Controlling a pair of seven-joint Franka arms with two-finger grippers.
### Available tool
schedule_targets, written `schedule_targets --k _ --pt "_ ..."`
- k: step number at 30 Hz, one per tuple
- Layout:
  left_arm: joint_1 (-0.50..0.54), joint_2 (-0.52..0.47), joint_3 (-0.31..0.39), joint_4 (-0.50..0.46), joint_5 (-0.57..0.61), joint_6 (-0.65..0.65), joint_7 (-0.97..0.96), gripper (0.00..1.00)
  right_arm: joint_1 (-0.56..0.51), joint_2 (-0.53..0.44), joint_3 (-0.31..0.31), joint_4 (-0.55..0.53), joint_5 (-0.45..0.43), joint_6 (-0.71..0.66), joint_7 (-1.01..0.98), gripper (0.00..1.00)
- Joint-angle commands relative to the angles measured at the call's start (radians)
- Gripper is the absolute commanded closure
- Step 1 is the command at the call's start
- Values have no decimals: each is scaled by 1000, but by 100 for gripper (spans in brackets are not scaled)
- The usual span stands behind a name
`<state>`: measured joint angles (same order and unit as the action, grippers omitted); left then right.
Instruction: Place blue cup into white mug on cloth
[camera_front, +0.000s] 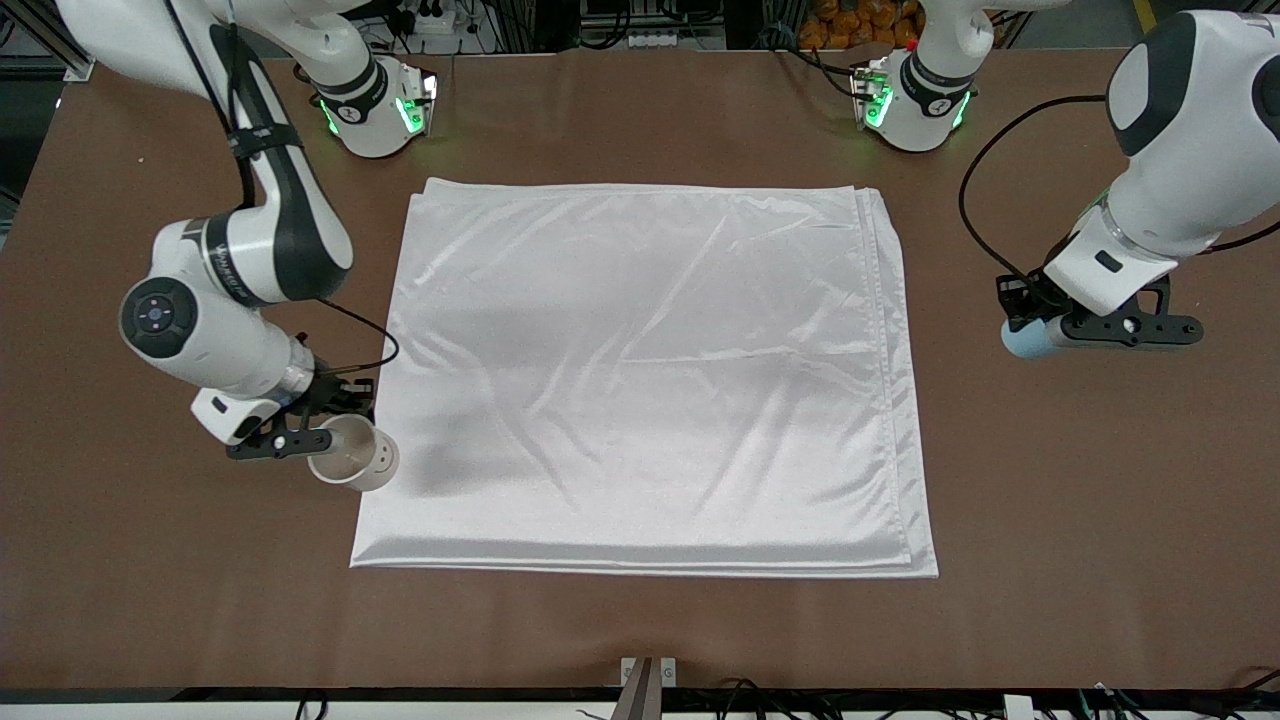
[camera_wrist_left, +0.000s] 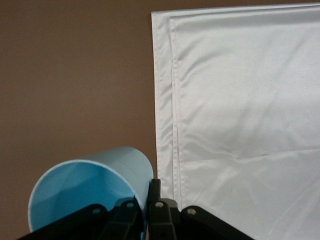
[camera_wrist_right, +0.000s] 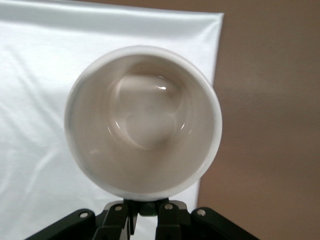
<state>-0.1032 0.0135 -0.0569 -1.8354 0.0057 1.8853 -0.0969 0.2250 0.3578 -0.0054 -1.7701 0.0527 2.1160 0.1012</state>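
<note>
Even bright light, sheen on cloth (camera_front: 650, 370), soft shadows

In the front view, the right gripper (camera_front: 300, 432) is covering the white mug's (camera_front: 352, 455) handle, at lower left of the frame, and the left gripper (camera_front: 1040, 325) is hiding much of the blue cup (camera_front: 1022, 338) at right. In the left wrist view the frame's bottom edge is cutting off the cup's (camera_wrist_left: 85, 192) lower rim, and the cloth (camera_wrist_left: 240, 115) is running past the right edge. In the right wrist view the mug (camera_wrist_right: 143, 122) is blocking part of the cloth (camera_wrist_right: 35, 100).
</note>
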Motion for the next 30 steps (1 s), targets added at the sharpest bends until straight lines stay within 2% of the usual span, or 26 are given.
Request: schedule_targets --k 1,6,13,18,30 --pt "4 -14 -3 7 11 -21 17 100 123 6 -4 20 13 -11 142 100" --pt "4 -14 -3 7 11 -21 19 100 275 38 -7 41 7 12 325 100" --pt "4 -12 -1 16 11 -21 20 100 390 148 -7 158 9 18 498 100" --pt "4 -14 -1 16 11 -23 20 100 427 205 -7 222 13 16 581 100" --pt "4 -15 0 16 11 -28 20 100 557 309 -7 301 6 22 698 100"
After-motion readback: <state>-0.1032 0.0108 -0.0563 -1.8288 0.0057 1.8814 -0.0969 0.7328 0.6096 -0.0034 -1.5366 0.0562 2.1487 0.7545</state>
